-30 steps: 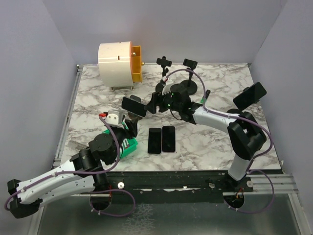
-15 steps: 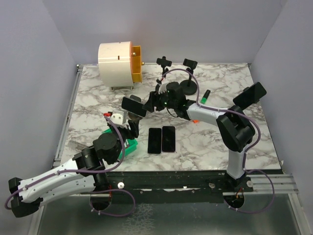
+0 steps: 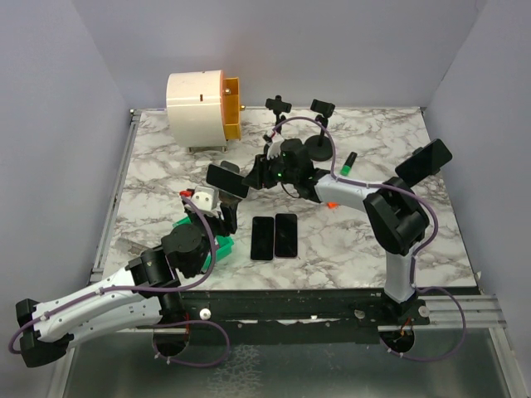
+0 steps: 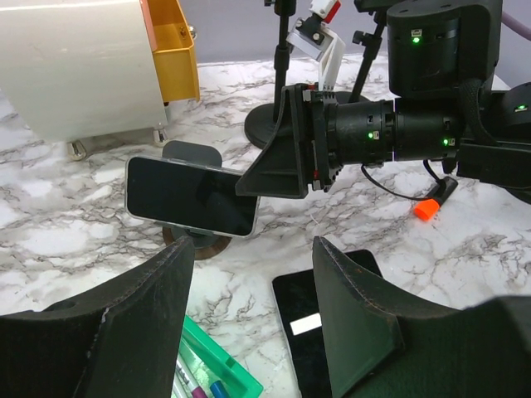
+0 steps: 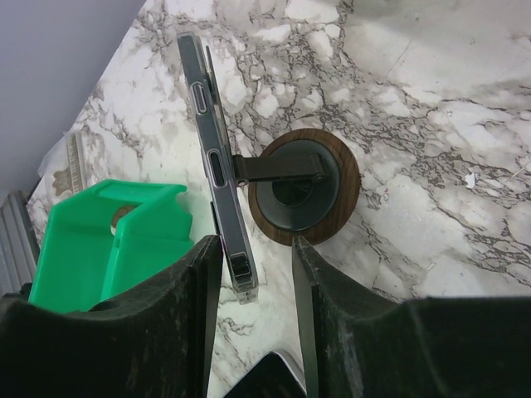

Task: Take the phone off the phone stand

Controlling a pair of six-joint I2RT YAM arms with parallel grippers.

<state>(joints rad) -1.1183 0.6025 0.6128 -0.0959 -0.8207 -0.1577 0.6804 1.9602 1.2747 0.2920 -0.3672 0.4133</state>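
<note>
A dark phone (image 3: 226,178) lies sideways on a small stand with a round wood-rimmed base (image 5: 304,186). In the right wrist view the phone (image 5: 217,166) is edge-on, and its near end sits between my right fingers with a gap on the right side. My right gripper (image 3: 259,174) is open around that end (image 5: 255,245). The left wrist view shows the phone's screen (image 4: 189,195) with the right gripper (image 4: 274,162) at its right edge. My left gripper (image 3: 217,217) is open and empty (image 4: 253,315), a little in front of the stand.
Two phones (image 3: 262,237) (image 3: 285,235) lie flat in front of the stand. A green tray (image 3: 217,246) of markers sits under my left gripper. A white-and-orange drum (image 3: 202,110) stands back left, two empty stands (image 3: 282,108) (image 3: 322,112) at the back, and another raised phone (image 3: 423,162) at the right.
My right gripper has moved left, closing in on the phone's right end. My left gripper has hardly moved. The phone has not moved.
</note>
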